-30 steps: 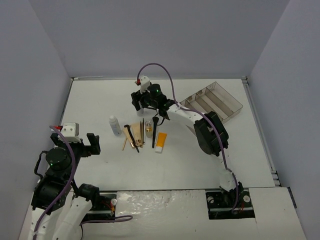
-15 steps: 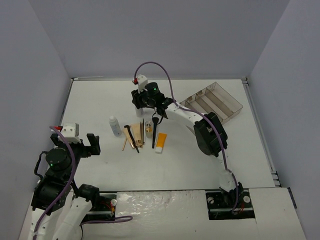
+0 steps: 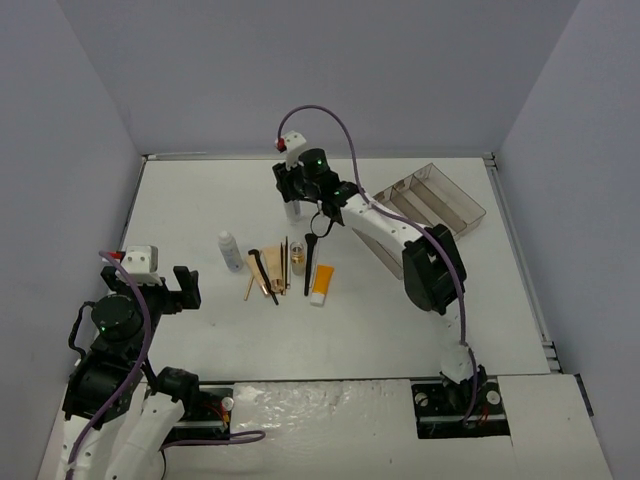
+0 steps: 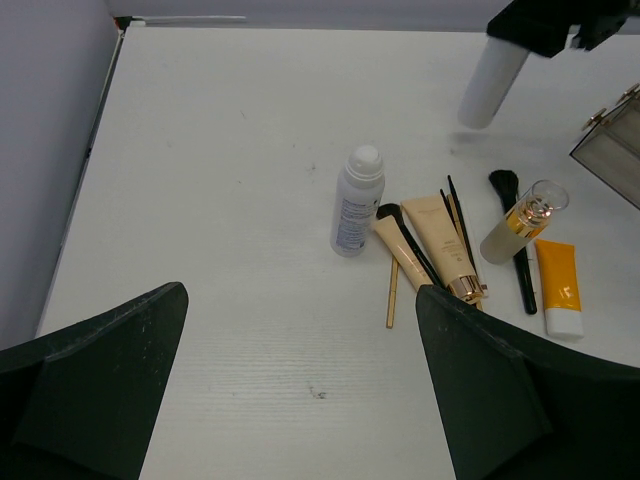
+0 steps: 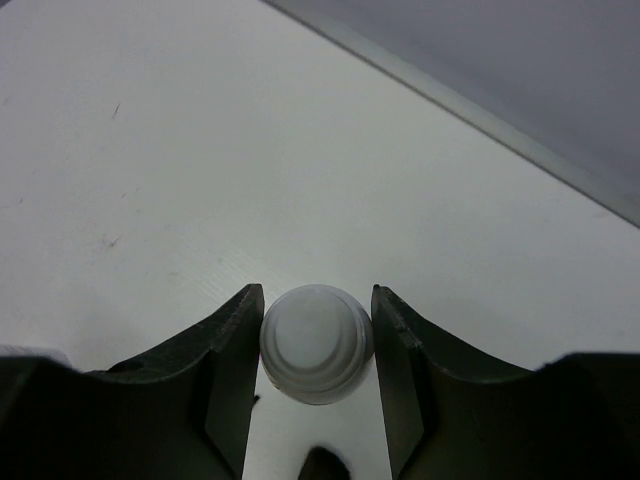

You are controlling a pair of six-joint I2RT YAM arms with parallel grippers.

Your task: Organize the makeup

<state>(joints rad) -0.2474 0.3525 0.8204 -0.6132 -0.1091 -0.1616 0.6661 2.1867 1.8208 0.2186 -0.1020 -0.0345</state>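
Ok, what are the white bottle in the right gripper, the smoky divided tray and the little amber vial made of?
White round-capped bottle: likely plastic; matte, opaque, ridged moulded cap.
Smoky clear divided tray: looks like rigid plastic; the table shows through its walls.
Small amber vial: glass or clear plastic, can't tell which; glossy, see-through, gold collar.

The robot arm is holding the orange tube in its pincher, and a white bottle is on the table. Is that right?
Not quite. The right gripper holds a white bottle, not the orange tube, as the right wrist view shows. The orange tube lies on the table, where another white bottle is too.
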